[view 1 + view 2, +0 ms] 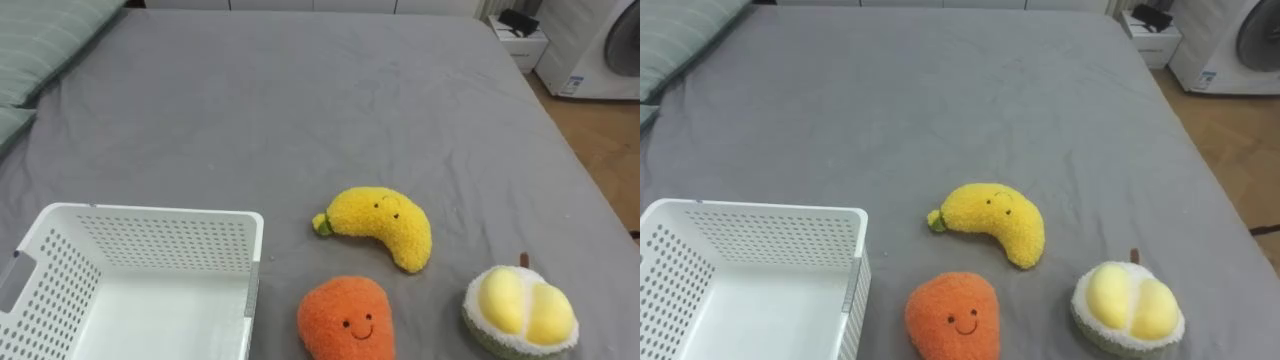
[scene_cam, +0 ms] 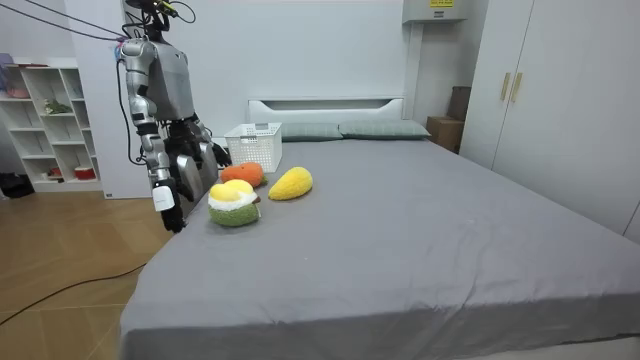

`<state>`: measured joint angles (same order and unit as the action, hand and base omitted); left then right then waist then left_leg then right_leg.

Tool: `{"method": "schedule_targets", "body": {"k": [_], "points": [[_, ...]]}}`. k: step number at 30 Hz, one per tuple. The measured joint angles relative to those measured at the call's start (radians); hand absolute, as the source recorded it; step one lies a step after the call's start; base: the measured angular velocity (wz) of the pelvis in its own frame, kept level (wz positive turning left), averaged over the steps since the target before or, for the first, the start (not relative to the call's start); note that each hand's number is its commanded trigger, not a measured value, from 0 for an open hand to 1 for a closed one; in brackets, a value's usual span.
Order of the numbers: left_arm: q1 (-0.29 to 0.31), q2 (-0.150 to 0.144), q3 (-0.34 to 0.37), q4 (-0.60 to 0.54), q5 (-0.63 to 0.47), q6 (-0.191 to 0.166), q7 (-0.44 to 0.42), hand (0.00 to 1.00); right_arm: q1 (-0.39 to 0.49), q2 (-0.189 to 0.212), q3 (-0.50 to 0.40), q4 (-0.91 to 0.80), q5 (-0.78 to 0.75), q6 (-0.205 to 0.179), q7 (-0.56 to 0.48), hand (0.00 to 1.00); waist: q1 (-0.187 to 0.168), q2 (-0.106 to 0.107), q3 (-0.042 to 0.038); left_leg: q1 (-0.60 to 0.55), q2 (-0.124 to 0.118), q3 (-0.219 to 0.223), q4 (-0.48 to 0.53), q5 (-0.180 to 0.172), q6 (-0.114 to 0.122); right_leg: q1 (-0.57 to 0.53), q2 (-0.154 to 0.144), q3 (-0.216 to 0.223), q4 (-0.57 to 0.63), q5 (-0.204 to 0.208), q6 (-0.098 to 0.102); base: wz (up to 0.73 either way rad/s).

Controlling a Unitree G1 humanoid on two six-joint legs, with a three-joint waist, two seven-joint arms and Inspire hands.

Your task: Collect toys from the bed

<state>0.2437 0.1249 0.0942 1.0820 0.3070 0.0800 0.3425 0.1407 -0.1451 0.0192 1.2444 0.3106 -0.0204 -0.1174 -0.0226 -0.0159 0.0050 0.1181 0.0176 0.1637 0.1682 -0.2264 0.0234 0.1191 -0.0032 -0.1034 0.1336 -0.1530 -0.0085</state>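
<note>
Three plush toys lie on the grey bed close in front of me. The yellow banana is in the middle, the orange fruit with a smiling face just before it, and the yellow-and-green durian at the right. An empty white perforated basket stands on the bed at my left, right beside the orange toy. In the room view I stand at the bed's side by the toys. My right hand hangs low next to the mattress edge, and my left hand is up near the basket.
Striped pillows lie at the head of the bed, far left. Beyond the bed's right edge are wooden floor, a white washing machine and a small white stand. A wardrobe and a shelf unit line the room.
</note>
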Motion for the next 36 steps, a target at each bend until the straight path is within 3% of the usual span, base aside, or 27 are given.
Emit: {"method": "schedule_targets", "body": {"k": [21, 25, 36], "points": [[-0.003, -0.003, 0.004, 0.004, -0.003, 0.004, 0.004, 0.00, 0.003, 0.003, -0.001, 0.005, 0.060, -0.001, -0.001, 0.00, -0.001, -0.007, -0.0001, 0.005, 0.000, 0.003, -0.003, 0.000, 0.000, 0.001, 0.001, 0.013, 0.000, 0.000, 0.000, 0.00], [0.000, -0.005, 0.007, -0.001, -0.034, 0.007, 0.006, 0.00, 0.017, 0.003, -0.012, 0.002, 0.127, 0.000, 0.002, 0.00, -0.006, -0.010, -0.0065, 0.009, -0.001, 0.001, -0.004, 0.000, 0.000, 0.007, 0.001, 0.008, 0.000, 0.000, 0.000, 0.00], [0.008, 0.001, 0.053, 0.000, -0.030, -0.007, -0.008, 0.00, 0.040, 0.005, -0.131, 0.017, 0.201, 0.050, 0.028, 0.00, -0.014, -0.026, -0.0105, 0.032, 0.000, 0.001, -0.005, 0.000, -0.001, 0.018, 0.000, 0.015, 0.001, -0.010, 0.001, -0.01]]}}
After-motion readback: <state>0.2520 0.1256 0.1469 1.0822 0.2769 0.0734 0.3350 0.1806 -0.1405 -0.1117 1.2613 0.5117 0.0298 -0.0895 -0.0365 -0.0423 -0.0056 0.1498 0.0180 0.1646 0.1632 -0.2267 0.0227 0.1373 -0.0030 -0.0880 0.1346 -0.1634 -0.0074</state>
